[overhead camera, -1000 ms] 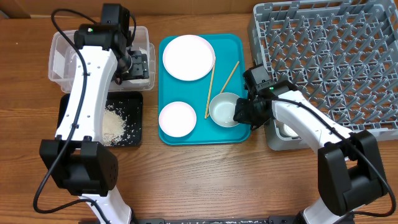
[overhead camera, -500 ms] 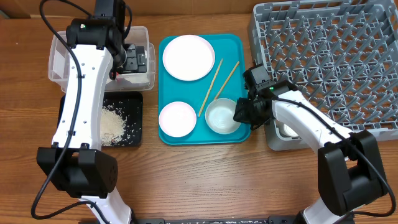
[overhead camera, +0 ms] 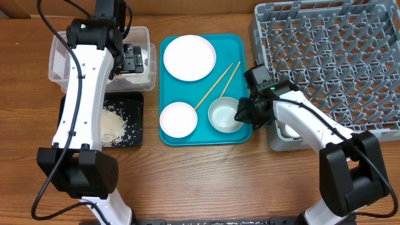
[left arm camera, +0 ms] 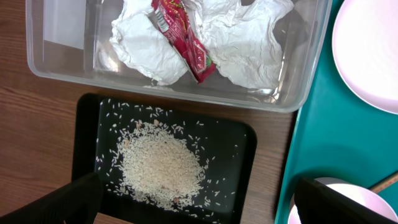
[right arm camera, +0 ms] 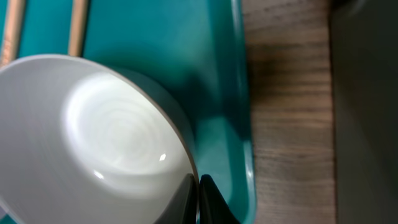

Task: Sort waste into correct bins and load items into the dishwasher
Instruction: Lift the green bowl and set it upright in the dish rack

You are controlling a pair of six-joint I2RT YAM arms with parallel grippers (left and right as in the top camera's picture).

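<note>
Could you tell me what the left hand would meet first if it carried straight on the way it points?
Probably the crumpled napkins in the clear tub: overhead, the open left hand hangs over them, pointing down. Depth is unclear, so I cannot be sure.

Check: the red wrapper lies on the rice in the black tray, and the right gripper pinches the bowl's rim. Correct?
Wrong: the red wrapper lies on the napkins in the clear tub, as the left wrist view shows; the black tray holds rice. The right gripper pinches the bowl by its rim.
</note>
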